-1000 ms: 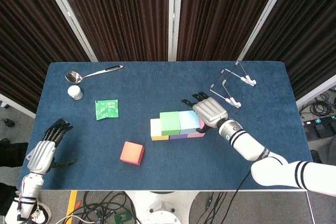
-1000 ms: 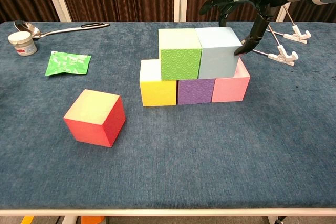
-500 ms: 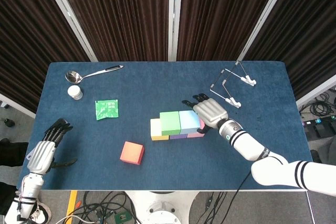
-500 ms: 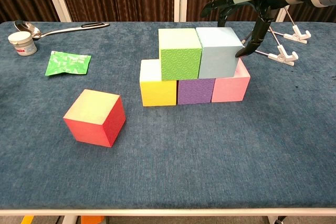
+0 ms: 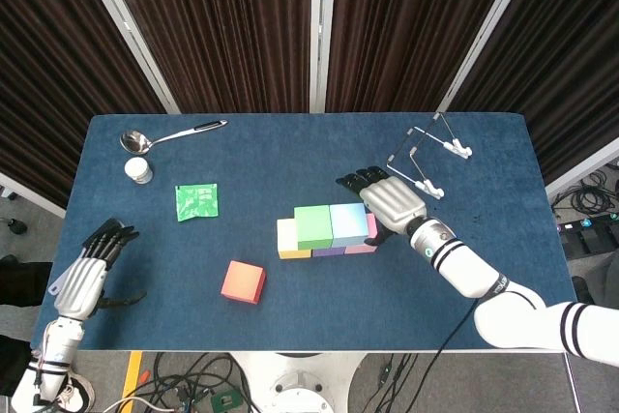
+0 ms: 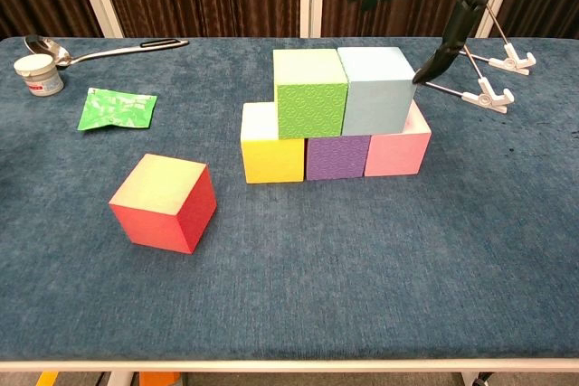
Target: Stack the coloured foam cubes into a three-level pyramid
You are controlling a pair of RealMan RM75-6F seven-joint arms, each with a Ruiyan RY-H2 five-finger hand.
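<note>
- Left hand [image 5: 85, 273] is at the near left edge of the blue table [image 5: 484, 152], fingers spread apart w/ nothing in them. Only the head view shows it.
- Red cube [image 6: 164, 202] sits alone on the near left part of the table, well apart from the other cubes. Its top looks pale orange.
- Bottom row of the stack, left to right: yellow cube [image 6: 270, 156], purple cube [image 6: 336, 157], pink cube [image 6: 396, 149]. They touch side by side near the middle of the table.
- Second row: green cube [image 6: 310, 92] sits on the yellow & purple ones. Light blue cube [image 6: 376, 89] sits right beside it, touching it, on the purple & pink ones.
- No cube on top of the second row, so the third level is not done yet.
- Right hand [image 5: 387, 202] is up over the right end of the stack, just past the light blue cube. Fingers are spread, holding nothing. In the chest view one dark finger [image 6: 445, 50] points down close to the light blue cube's far right corner; can't tell if it touches.
- Green packet [image 6: 117, 108] lies flat on the left, farther back than the red cube.
- White wire rack [image 5: 427, 157] is on the far right of the table, behind the right hand.
- Small white jar [image 6: 38, 74] is far left, w/ a metal ladle [image 5: 164, 136] just behind it.
</note>
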